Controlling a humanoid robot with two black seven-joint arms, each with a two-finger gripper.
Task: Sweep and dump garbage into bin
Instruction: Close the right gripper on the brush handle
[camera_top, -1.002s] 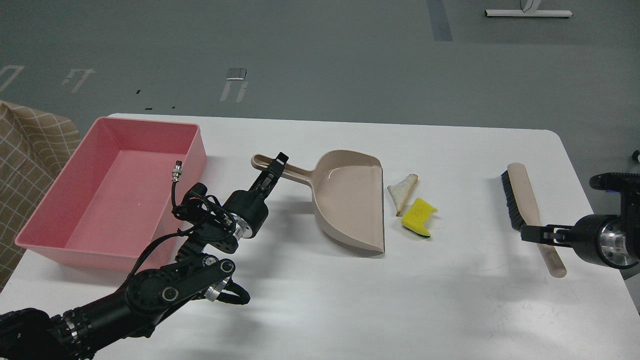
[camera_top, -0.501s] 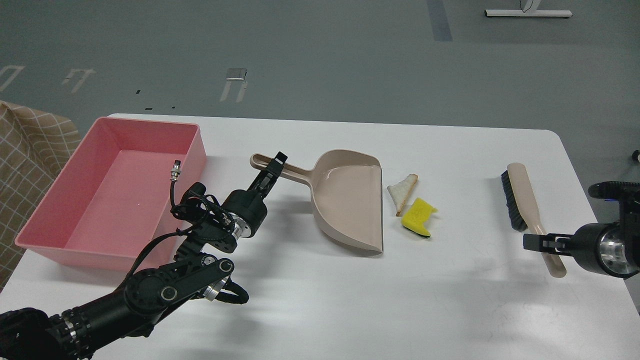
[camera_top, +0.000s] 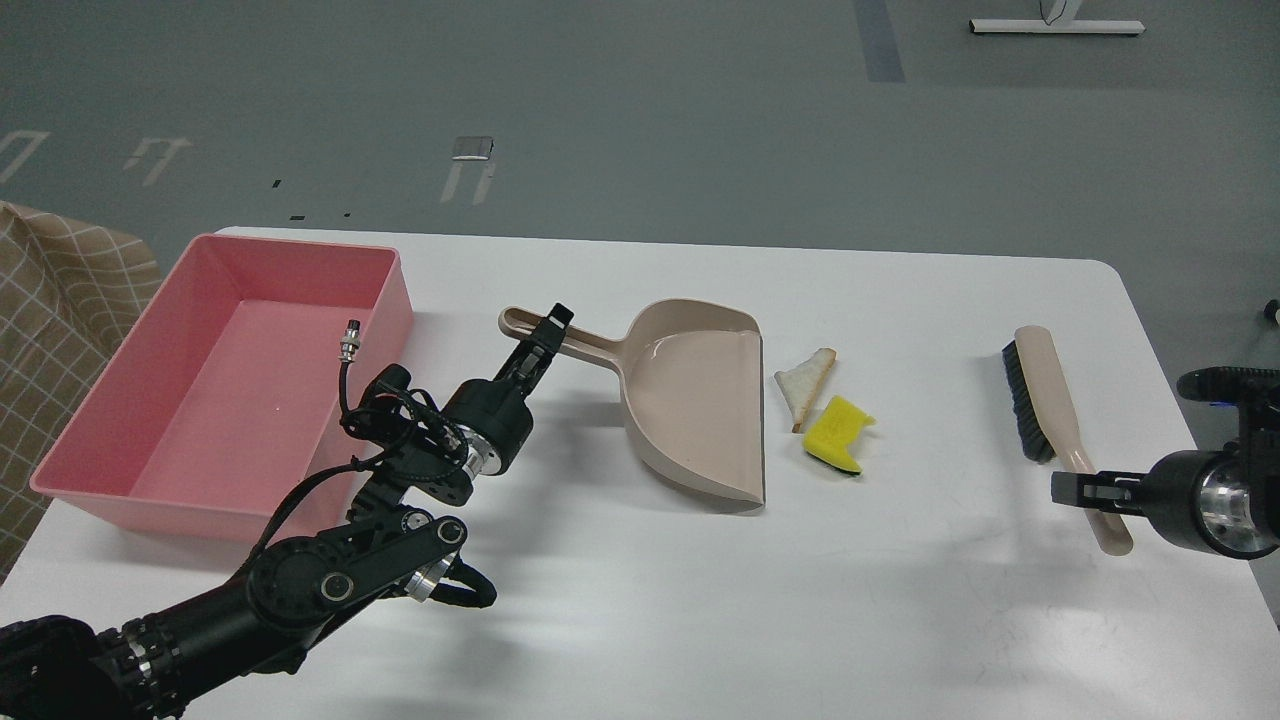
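Observation:
The bread slice (camera_top: 803, 385) and the yellow sponge piece (camera_top: 836, 434) lie on the white table just right of the beige dustpan (camera_top: 695, 400), whose open mouth faces them. The pink bin (camera_top: 90, 420) stands at the table's left and looks empty. My left gripper (camera_top: 546, 340) is shut on the dustpan's handle (camera_top: 585, 347). A beige brush with black bristles (camera_top: 1040, 390) lies at the right. My right gripper (camera_top: 1075, 490) hovers at the brush handle's lower part, its jaws a little apart, with the handle showing between them.
The white table (camera_top: 900, 600) has its right edge close to the brush and my right arm. A checked cloth (camera_top: 50, 290) lies beyond the table's left edge. Grey floor lies behind the table.
My right gripper has moved down along the brush handle toward its near end. The left gripper and the dustpan have shifted very slightly left. The brush and the garbage have not moved.

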